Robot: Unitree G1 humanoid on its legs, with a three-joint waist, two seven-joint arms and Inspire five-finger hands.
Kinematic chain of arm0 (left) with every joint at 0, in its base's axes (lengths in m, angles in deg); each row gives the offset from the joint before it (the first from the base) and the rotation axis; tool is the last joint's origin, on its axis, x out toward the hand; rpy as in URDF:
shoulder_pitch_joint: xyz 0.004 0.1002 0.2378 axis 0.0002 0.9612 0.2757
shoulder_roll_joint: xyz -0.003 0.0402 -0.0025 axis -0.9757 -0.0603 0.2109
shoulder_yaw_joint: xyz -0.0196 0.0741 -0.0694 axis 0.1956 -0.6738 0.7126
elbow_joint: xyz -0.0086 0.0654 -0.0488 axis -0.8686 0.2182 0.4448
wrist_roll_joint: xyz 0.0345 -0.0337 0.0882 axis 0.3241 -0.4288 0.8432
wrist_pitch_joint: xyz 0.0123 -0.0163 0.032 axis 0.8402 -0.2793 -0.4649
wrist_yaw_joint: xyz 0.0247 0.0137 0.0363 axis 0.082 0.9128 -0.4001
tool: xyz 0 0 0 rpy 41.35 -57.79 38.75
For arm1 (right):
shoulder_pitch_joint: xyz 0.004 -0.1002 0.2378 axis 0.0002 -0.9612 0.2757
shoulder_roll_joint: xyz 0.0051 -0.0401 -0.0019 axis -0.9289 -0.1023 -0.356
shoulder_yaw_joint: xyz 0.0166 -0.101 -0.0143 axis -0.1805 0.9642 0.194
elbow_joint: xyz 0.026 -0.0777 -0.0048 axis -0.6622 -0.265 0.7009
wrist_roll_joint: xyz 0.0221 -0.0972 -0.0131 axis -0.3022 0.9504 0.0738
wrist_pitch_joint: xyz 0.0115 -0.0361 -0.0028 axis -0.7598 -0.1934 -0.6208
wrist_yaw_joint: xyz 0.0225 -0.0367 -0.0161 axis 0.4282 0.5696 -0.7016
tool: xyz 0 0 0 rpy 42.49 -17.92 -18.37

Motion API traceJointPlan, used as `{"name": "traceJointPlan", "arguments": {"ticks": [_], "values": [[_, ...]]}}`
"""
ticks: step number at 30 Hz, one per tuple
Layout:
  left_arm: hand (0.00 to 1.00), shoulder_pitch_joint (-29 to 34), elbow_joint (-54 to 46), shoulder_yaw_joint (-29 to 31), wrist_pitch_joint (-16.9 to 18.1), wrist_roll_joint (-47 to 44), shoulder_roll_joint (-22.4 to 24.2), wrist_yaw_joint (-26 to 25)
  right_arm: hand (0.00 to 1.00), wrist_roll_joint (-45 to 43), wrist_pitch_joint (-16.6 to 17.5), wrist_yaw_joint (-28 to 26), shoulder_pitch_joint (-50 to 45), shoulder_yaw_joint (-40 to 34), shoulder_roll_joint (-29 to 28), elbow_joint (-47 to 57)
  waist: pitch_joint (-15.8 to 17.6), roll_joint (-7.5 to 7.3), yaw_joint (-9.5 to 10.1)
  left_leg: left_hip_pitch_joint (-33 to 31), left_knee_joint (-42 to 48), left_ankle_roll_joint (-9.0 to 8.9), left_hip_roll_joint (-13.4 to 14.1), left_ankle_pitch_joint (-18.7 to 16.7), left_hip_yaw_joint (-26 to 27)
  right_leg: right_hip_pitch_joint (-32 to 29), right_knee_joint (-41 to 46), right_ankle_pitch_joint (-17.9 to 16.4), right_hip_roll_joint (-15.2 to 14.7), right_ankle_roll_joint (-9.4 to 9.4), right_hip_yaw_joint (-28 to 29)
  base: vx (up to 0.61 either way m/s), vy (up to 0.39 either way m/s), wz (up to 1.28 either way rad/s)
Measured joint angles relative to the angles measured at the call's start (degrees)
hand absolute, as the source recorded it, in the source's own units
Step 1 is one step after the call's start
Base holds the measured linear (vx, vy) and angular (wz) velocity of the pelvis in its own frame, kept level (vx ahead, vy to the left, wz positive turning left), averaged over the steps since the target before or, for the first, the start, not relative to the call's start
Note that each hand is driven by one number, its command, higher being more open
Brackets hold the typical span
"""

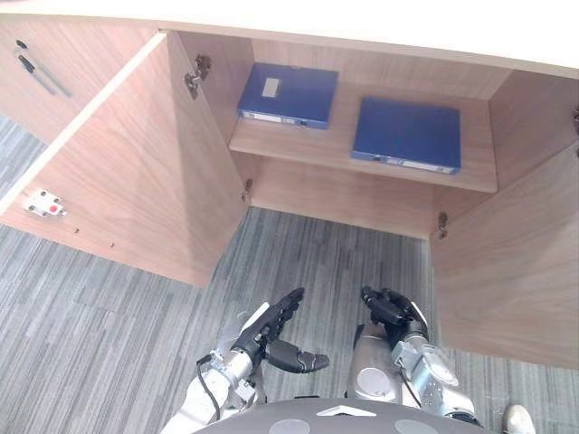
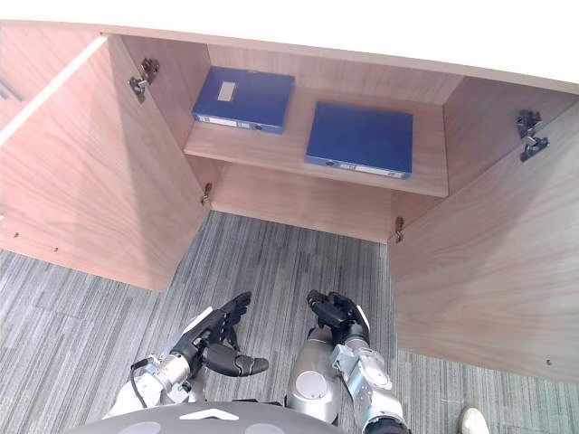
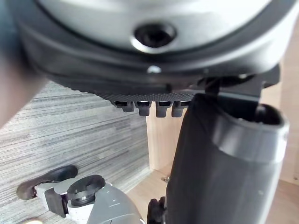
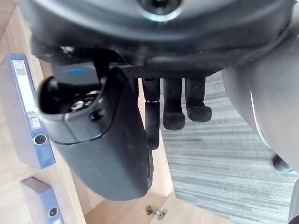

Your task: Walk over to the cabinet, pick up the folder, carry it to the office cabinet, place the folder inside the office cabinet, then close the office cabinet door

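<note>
Left hand (image 1: 271,330) hangs slack, fingers straight; right hand (image 1: 393,315) half-curled on nothing. On the cabinet shelf (image 1: 342,137), one blue folder (image 1: 288,93) lies flat at the left rear corner and a second folder (image 1: 407,133) by the front edge. They look stiff, fairly light and slick-covered; best pinched at the spine.

Left folder (image 1: 288,94) beside right folder (image 1: 406,134) on shelf (image 1: 336,146), left door (image 1: 136,163), right door (image 1: 516,271) flanking

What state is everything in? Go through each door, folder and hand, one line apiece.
Left cabinet door: swung wide open.
Right cabinet door: swung wide open.
Left blue folder: lying flat on the shelf, untouched.
Right blue folder: lying flat on the shelf, untouched.
Left hand: fingers straight, empty.
Right hand: fingers curled, empty.
</note>
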Motion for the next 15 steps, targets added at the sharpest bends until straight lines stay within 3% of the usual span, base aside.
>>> {"name": "traceJointPlan", "arguments": {"ticks": [2,3,6,8,15], "values": [[1.00,-0.01,1.83,1.20,0.15,2.04,1.72,-0.06,0.00,1.38,0.01,0.20,0.88,-1.34,-0.90,-2.96,-1.21,-0.04,0.12,1.29,-2.84,-0.48,-1.00,0.76,0.37,1.20,-2.92,1.48,-0.01,-0.18,-0.02,-0.02,0.036,-0.06],[1.00,0.00,3.51,1.77,0.59,3.62,2.92,-0.10,1.00,1.68,-0.07,0.39,1.58,-1.83,-1.16,-5.33,-2.44,-0.11,0.19,1.98,-5.61,-1.50,-2.18,1.36,0.33,1.87,-5.97,2.86,0.03,-0.34,-0.02,0.02,0.053,-0.15],[1.00,-0.25,5.83,3.55,0.69,5.95,4.20,-0.16,1.00,2.06,-0.15,0.39,2.41,-2.56,-1.20,-8.18,-4.00,0.11,0.11,3.78,-11.88,-2.39,-5.60,2.63,-1.35,3.44,-12.04,4.44,0.17,-1.04,0.02,0.04,0.027,-0.15],[1.00,-0.49,7.36,4.57,0.69,6.64,4.86,-0.31,1.00,3.71,-0.16,0.40,2.40,-3.03,-1.39,-8.93,-4.47,0.49,-0.20,4.77,-13.58,-1.85,-6.46,4.33,-2.50,4.94,-13.88,5.16,0.56,-1.19,-0.27,0.08,-0.007,-0.01],[1.00,-1.17,12.02,6.11,0.62,9.77,5.82,-0.17,1.00,4.14,-1.04,0.39,2.26,-7.92,-2.17,-15.80,-8.88,-0.50,-0.21,8.83,-17.68,-0.02,-8.50,5.98,-5.19,10.73,-17.99,5.87,0.95,-0.57,-2.94,0.15,-0.038,0.14]]}}
